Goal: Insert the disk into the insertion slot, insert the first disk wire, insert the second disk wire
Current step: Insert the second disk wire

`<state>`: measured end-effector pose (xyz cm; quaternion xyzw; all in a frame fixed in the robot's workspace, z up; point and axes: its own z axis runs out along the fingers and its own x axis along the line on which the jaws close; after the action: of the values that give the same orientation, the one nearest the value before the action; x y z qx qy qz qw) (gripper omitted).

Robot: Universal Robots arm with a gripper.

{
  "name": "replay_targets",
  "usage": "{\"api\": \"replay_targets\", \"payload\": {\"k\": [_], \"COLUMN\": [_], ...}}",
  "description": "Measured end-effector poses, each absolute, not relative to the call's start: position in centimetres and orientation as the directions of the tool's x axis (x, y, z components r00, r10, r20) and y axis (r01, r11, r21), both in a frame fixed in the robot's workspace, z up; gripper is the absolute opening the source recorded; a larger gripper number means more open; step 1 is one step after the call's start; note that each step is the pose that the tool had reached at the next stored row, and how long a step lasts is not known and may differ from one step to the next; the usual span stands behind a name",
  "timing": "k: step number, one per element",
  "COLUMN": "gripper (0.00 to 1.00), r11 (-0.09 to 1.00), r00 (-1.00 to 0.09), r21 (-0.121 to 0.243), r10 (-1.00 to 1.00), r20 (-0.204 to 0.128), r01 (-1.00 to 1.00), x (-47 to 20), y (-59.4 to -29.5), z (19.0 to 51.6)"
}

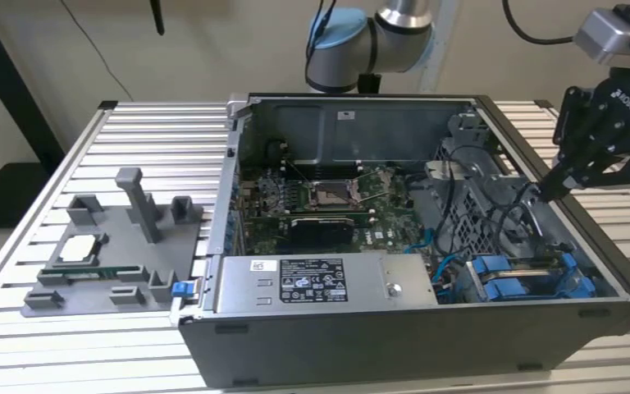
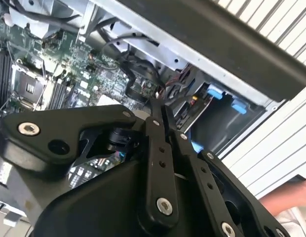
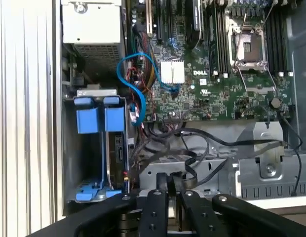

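We judge the wire step to be in hand, so we keep the approach slow and square to the connector, clear of the loose black cables [image 3: 192, 148]; the disk [image 1: 523, 275] sits in the insertion slot [image 3: 96, 148] on its blue carrier; the gripper [image 3: 172, 181] has its fingers pressed together, holding nothing we can make out, hovering above the cables

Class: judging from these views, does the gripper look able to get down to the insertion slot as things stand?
Probably yes: the gripper hangs above the case's open top, near the insertion slot. Black cables near the slot might get in its way.
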<state>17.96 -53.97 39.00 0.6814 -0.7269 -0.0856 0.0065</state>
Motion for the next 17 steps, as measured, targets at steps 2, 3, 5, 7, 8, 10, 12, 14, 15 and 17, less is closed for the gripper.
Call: {"api": "replay_targets", "payload": {"k": [2, 3, 5, 7, 8, 10, 12, 14, 15, 17], "gripper": [0.00, 0.00, 0.00, 0.00, 0.00, 0.00, 0.00, 0.00, 0.00, 0.00], "r11": [0.057, 0.057, 0.057, 0.057, 0.057, 0.057, 0.057, 0.057, 0.057, 0.058], "r00": [-0.071, -0.071, -0.071, -0.071, -0.071, -0.071, -0.071, -0.071, -0.071, -0.071], "r21": [0.133, 0.133, 0.133, 0.133, 0.133, 0.133, 0.133, 0.133, 0.133, 0.133], "r10": [-0.992, -0.992, -0.992, -0.992, -0.992, -0.992, -0.992, -0.992, -0.992, -0.992], "r20": [-0.107, -0.107, -0.107, -0.107, -0.107, -0.106, -0.105, -0.103, -0.102, -0.101], "r01": [-0.989, -0.989, -0.989, -0.989, -0.989, -0.989, -0.989, -0.989, -0.989, -0.989], "x": [17.1, 16.6, 15.7, 14.8, 14.3, 13.8, 13.4, 13.1, 13.0, 12.8], "y": [-54.0, -54.1, -54.2, -54.3, -54.5, -54.8, -55.2, -55.6, -55.8, -56.0], "z": [39.0, 39.0, 39.0, 39.1, 39.0, 39.1, 39.1, 39.1, 39.1, 39.1]}}
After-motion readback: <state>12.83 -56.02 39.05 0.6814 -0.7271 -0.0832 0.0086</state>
